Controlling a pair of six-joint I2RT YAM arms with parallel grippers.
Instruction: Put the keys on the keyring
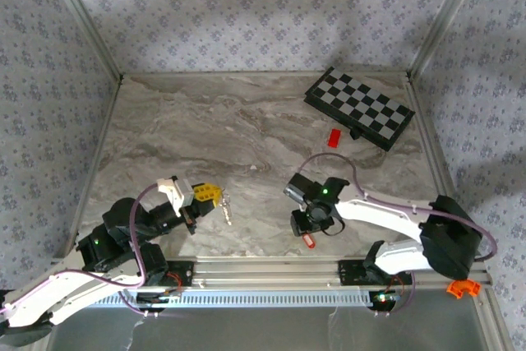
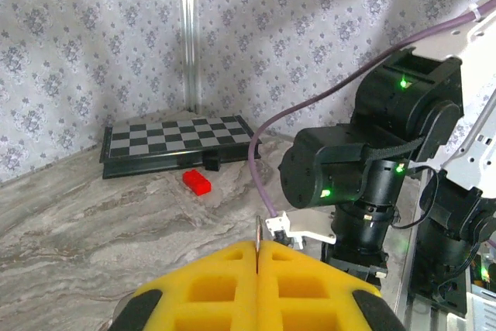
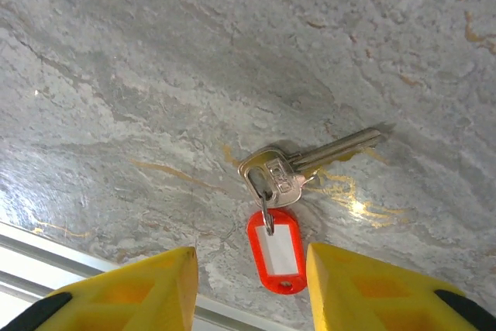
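Note:
My left gripper [image 1: 207,196] is shut on a thin metal keyring [image 2: 256,239], held edge-on between the yellow fingers [image 2: 310,284]. In the top view the ring and a small metal piece [image 1: 225,209] hang just right of that gripper, high over the table. The keys [image 3: 298,167] lie flat on the marble, joined by a small ring to a red plastic tag [image 3: 273,251]. My right gripper [image 3: 249,269] hovers directly over them, open, with the tag between its yellow fingertips and touching neither. The same tag [image 1: 310,241] lies just under the right gripper [image 1: 311,223].
A folded chessboard [image 1: 359,108] lies at the back right with a red brick [image 1: 334,137] in front of it. An aluminium rail [image 1: 271,269] runs along the near edge, close to the keys. Patterned walls enclose the table.

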